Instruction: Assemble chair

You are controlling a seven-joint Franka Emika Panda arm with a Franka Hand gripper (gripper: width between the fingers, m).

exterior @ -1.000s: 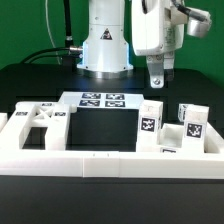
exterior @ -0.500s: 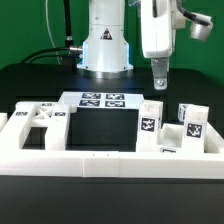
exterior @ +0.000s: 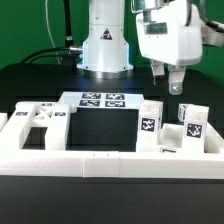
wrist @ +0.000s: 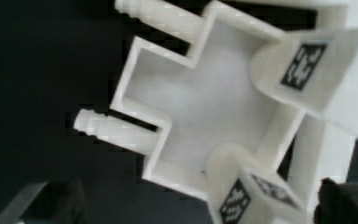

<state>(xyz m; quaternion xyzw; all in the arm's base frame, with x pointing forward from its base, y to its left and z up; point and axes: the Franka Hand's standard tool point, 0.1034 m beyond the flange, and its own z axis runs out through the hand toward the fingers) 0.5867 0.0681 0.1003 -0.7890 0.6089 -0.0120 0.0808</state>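
The claw (exterior: 168, 79) hangs in the air with its jaws spread wide and nothing between them, above the right end of the parts as the exterior view shows them. From the wrist view, a pegged part (wrist: 185, 115) lies straight below it: a flat white piece with two ribbed pegs sticking out of one edge and tagged pieces against its far side. It is not touched. In the exterior view, tagged blocks (exterior: 148, 120) stand just under the claw. The X-braced back (exterior: 40, 122) lies well apart at that view's left. All of these sit on the black table (exterior: 95, 128), inside a low white wall (exterior: 100, 158). The marker board (exterior: 103, 100) lies flat behind them, in front of the arm base (exterior: 103, 45). By my reading the chair is partly built. Its back is loose and separate, with two tagged legs fitted to the pegged seat. The join of the back to the seat is left to do. No words or brand can be read. The tags (wrist: 302, 64) carry only black-and-white square patterns, and a dark triangular mark on the arm base is too small to make out.
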